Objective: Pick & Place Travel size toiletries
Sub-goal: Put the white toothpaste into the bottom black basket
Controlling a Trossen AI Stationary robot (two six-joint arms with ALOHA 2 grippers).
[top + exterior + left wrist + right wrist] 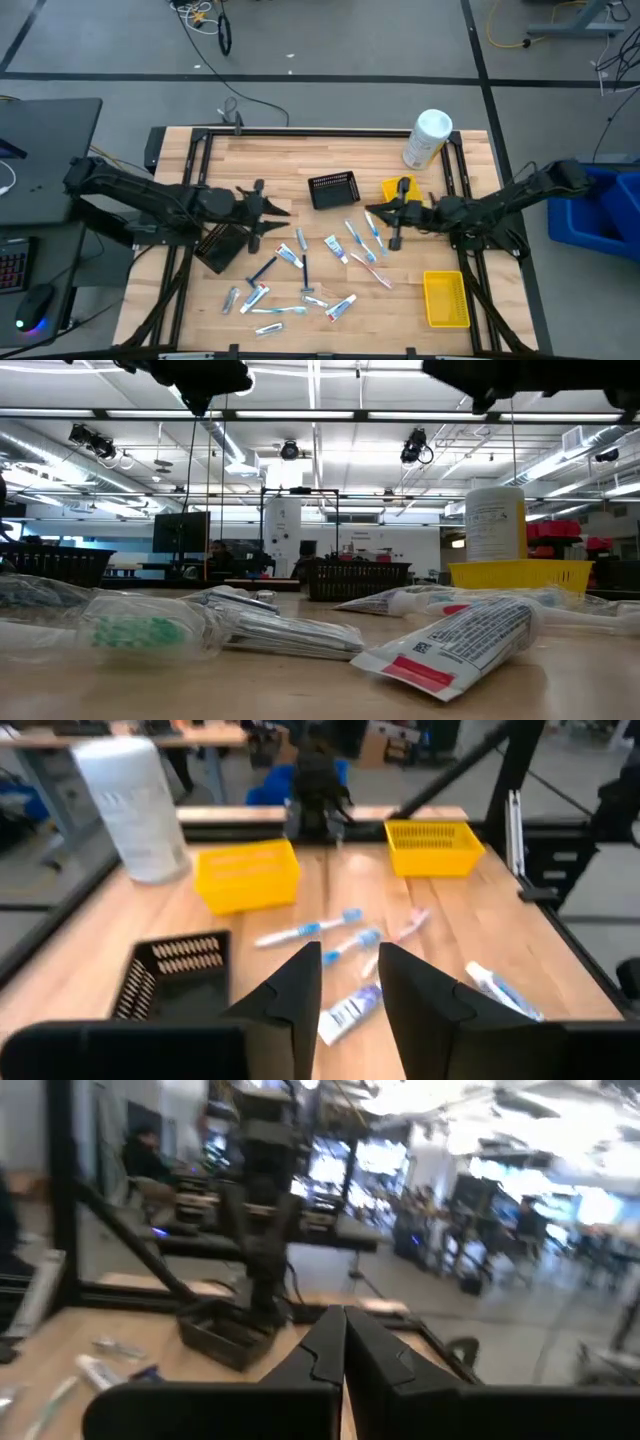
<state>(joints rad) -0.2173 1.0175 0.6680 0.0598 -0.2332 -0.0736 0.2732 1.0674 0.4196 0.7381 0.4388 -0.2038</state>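
the white-and-blue travel size toiletries [305,272] are lying scattered mid-table, none visibly binned. the left gripper [348,982] is hanging above the black mesh basket [224,244] with fingers parted and empty, while the right gripper [345,1342] is waiting pressed together beside the yellow plastic tray [397,188].

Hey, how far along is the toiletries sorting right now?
Barely started, as far as shows. The toiletries lie scattered on the wood, and the right-hand yellow tray looks empty; inside the black basket cannot be made out. In hand: nothing. The left pincer stands apart with fingers empty, and the right pincer is shut on nothing. Left: picking up essentially every item.
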